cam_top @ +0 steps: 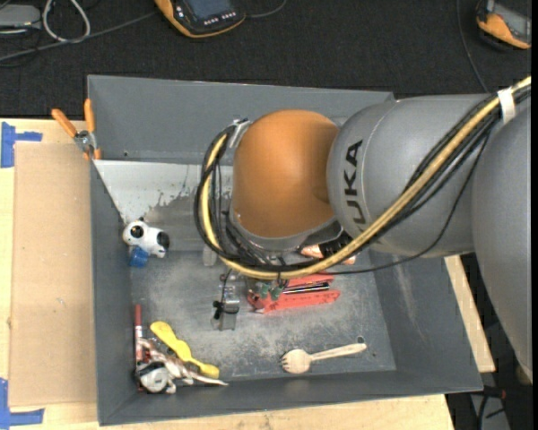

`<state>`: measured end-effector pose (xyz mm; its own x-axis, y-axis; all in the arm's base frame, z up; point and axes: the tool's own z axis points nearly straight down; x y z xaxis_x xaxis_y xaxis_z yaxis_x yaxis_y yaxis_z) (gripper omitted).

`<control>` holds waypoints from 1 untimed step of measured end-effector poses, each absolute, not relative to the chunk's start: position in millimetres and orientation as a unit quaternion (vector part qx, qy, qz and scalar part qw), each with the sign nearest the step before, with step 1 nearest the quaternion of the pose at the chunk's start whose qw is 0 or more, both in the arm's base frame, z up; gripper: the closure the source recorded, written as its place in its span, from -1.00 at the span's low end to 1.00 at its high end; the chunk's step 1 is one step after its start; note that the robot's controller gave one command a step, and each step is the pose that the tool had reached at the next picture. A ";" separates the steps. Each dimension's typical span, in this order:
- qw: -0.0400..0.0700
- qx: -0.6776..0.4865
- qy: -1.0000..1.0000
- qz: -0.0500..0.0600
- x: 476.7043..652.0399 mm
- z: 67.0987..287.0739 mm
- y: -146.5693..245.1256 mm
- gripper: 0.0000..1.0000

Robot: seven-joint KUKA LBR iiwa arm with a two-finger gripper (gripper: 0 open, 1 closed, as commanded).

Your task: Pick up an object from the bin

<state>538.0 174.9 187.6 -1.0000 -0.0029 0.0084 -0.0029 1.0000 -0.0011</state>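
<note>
My gripper hangs low over the middle of the bin floor, under the arm's orange cover. Just to its right lies a flat red ridged piece. A pale wooden spoon rests on the floor farther to the lower right, bowl end to the left. Nothing visible sits in the gripper.
A small white and black toy figure with a blue base stands by the bin's left wall. In the lower left corner lies a small heap with a yellow strip and a thin red stick. The arm covers the bin's upper right.
</note>
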 end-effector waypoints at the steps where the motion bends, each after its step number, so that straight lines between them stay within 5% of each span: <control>1: 0.001 -0.001 -1.000 0.000 540.0 191.4 173.9 -1.00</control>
<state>540.0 173.9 191.4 -1.0000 0.0017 0.0015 0.0017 1.0000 0.0000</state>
